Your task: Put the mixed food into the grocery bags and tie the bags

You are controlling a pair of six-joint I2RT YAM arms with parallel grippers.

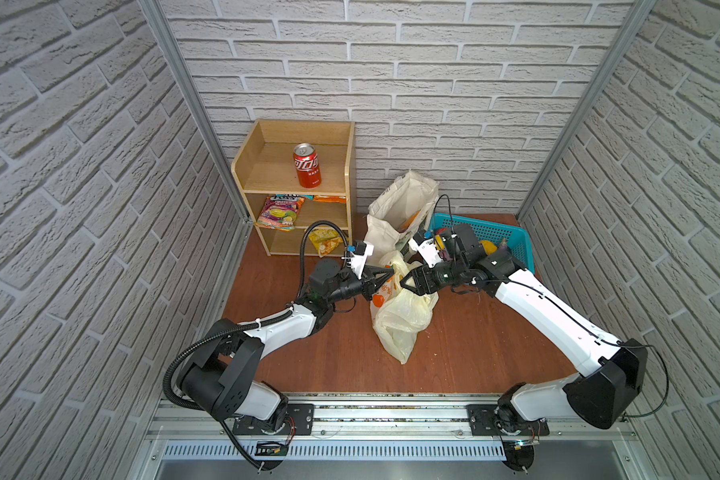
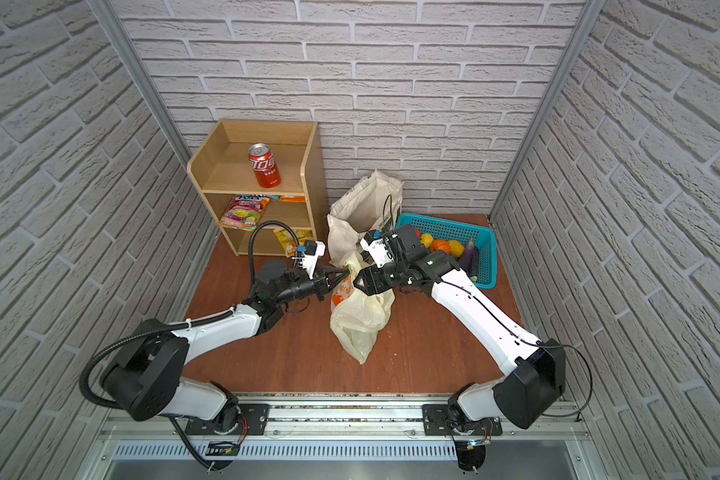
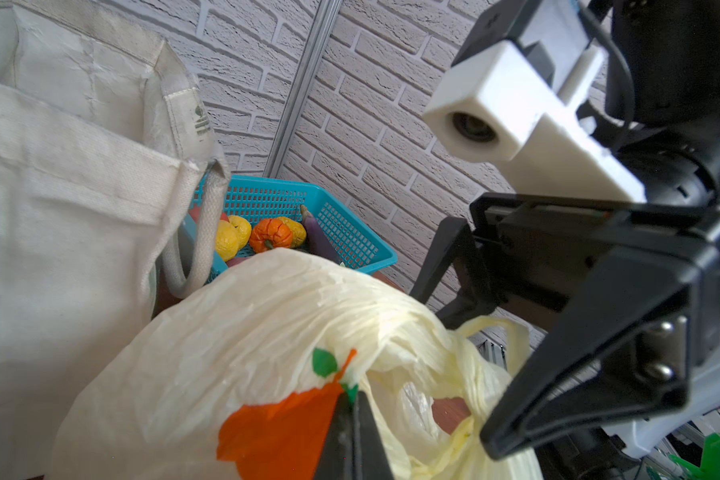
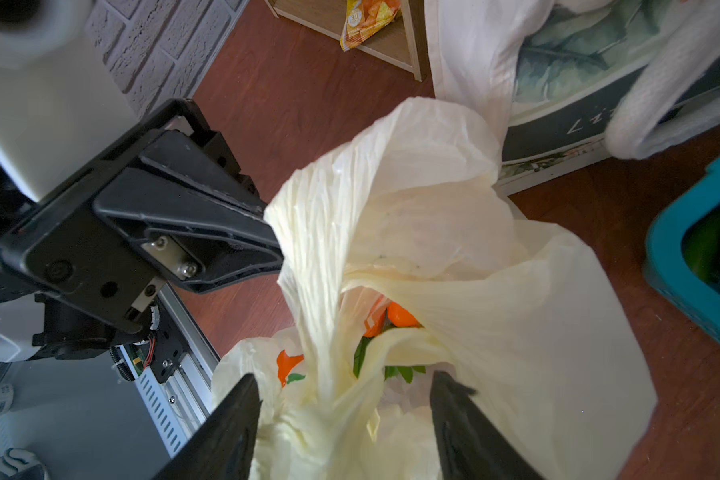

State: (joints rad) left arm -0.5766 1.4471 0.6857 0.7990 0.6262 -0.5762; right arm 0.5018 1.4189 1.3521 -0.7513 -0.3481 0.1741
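The pale-yellow plastic bag (image 1: 400, 320) (image 2: 358, 316) lies on the brown table between both arms, with its top pulled up. My left gripper (image 1: 391, 272) (image 3: 352, 395) is shut on the bag's film at its orange print (image 3: 283, 428). My right gripper (image 1: 404, 282) (image 4: 345, 376) faces it, open, its jaws either side of the bag's twisted handle strand (image 4: 321, 332). An orange carrot (image 4: 400, 316) with green leaves shows inside the bag's mouth. The cream canvas tote (image 1: 395, 208) (image 3: 59, 187) stands open behind, with something orange inside.
A wooden shelf (image 1: 292, 187) at the back left holds a red cola can (image 1: 307, 165) and snack packets (image 1: 279, 212). A turquoise basket (image 1: 495, 237) of toy vegetables (image 2: 445, 247) sits at the back right, just behind my right wrist.
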